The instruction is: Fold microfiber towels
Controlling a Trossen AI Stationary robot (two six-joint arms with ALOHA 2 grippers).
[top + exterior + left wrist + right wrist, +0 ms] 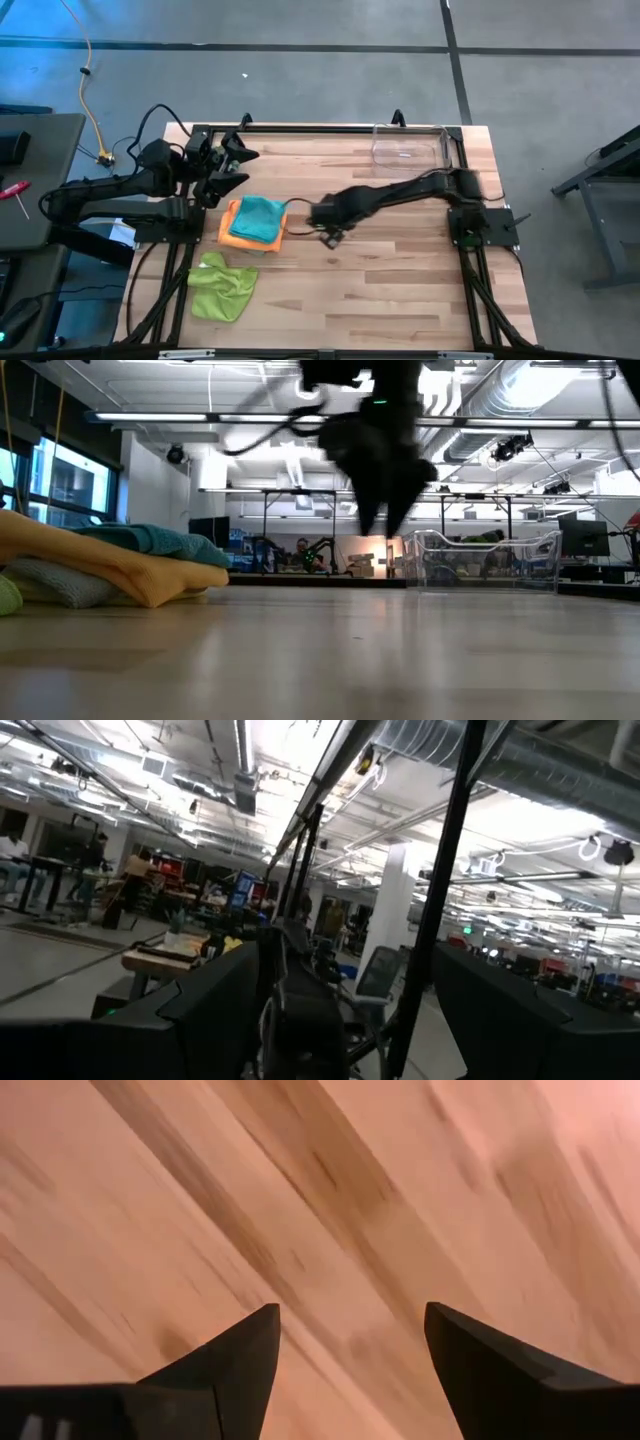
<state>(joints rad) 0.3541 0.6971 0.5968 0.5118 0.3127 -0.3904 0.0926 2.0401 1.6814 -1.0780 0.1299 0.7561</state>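
My right gripper [327, 234] hangs with jaws apart and empty over bare wood, just right of the folded stack: teal towel [261, 217] on the orange towel [237, 233]. The crumpled lime green towel [222, 286] lies nearer and farther left, its long axis running near to far (my left gripper [228, 165], open, waits beyond the stack). Open table [400, 290] spreads right.

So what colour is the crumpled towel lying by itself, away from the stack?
Lime green; the high view shows it best.
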